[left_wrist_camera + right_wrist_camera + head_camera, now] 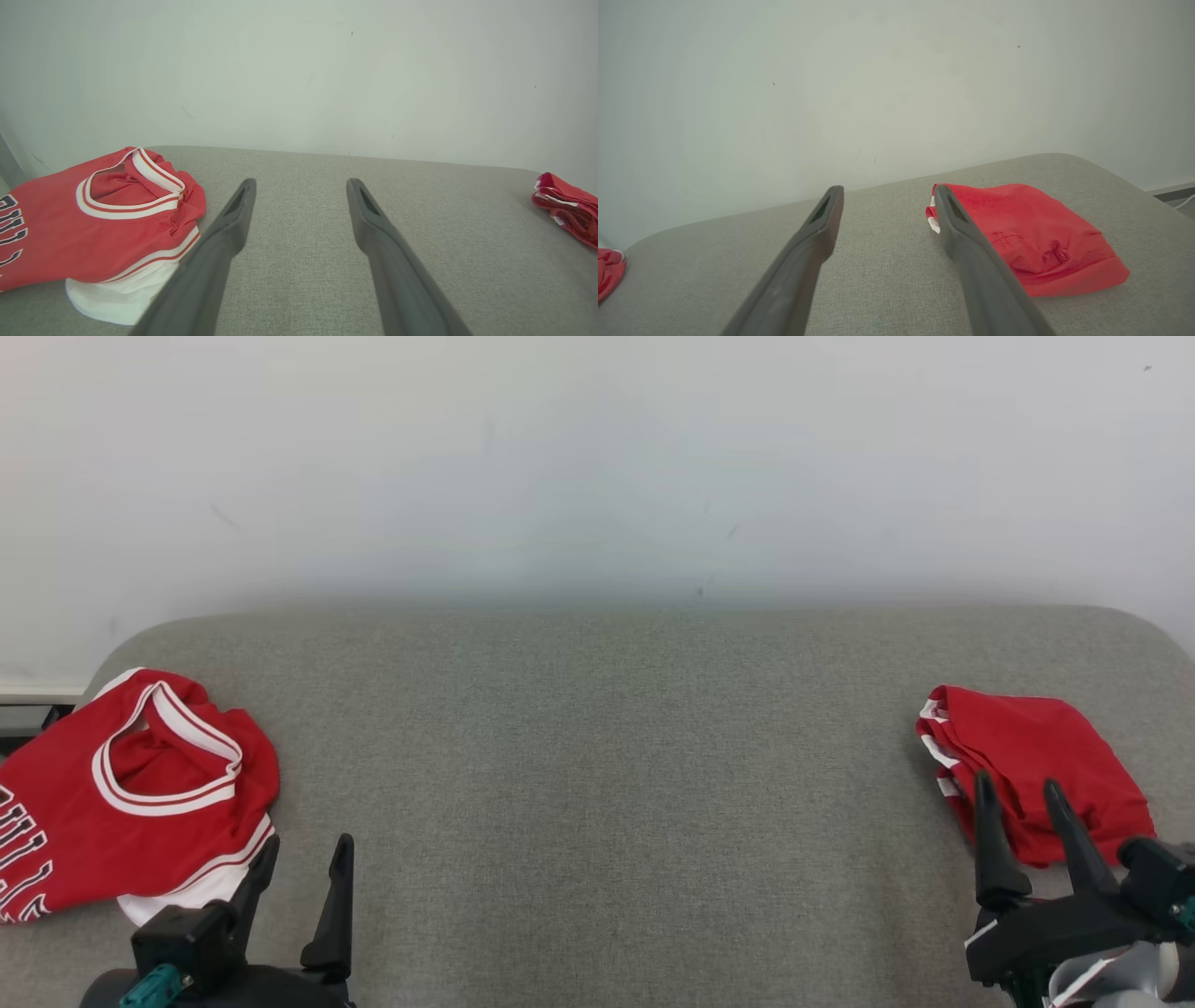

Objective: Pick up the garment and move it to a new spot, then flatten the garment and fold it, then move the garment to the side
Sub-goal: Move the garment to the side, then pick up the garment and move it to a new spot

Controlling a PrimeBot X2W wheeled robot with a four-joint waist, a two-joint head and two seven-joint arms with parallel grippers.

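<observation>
The left end effector [308,845] and right end effector [1018,784] were released and empty. The jersey [131,793] lay crumpled near the left, the folded garment [1036,747] near the right.

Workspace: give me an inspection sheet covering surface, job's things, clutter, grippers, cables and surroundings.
Surface: grey fabric pad, middle bare.
Job's things: red jersey with white trim, crumpled and unfolded at the left edge; folded garment, red, at the right edge.
Clutter: nothing seen.
Grippers: left gripper open, empty, just right of the jersey; right gripper open, empty, its fingers overlapping the folded garment in the head view, contact unclear.
Cables: a thin white line, perhaps a cable, beyond the pad in the right wrist view.
Surroundings: white wall behind the pad, with faint marks.
</observation>
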